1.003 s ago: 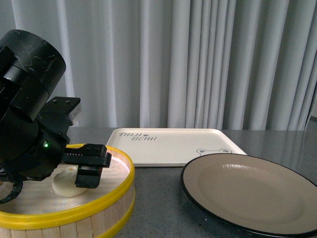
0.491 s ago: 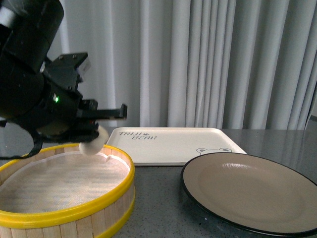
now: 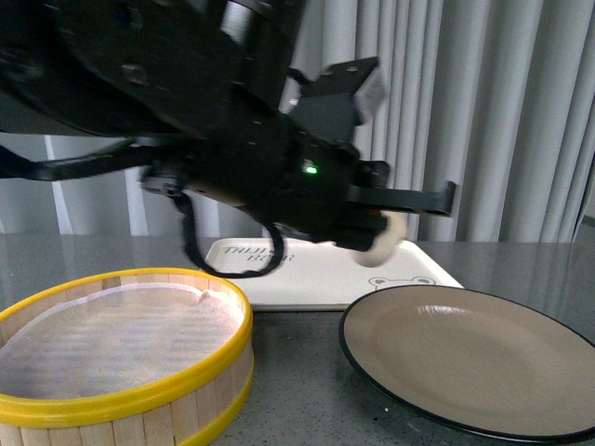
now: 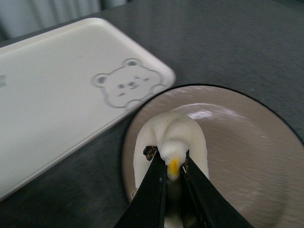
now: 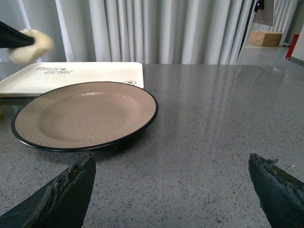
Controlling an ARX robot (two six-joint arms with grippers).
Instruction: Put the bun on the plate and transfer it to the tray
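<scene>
our left fingers [image 4: 153, 190] pinch the bun [image 4: 173, 137], holding it in the air over the edge of the plate [image 3: 465, 358] nearest the tray [image 3: 307, 269]. on the bench [image 3: 297, 390] the steamer basket [image 3: 121, 395] sits left, the tray centre, the plate right. our right fingers [image 5: 71, 190] are spread wide apart.
</scene>
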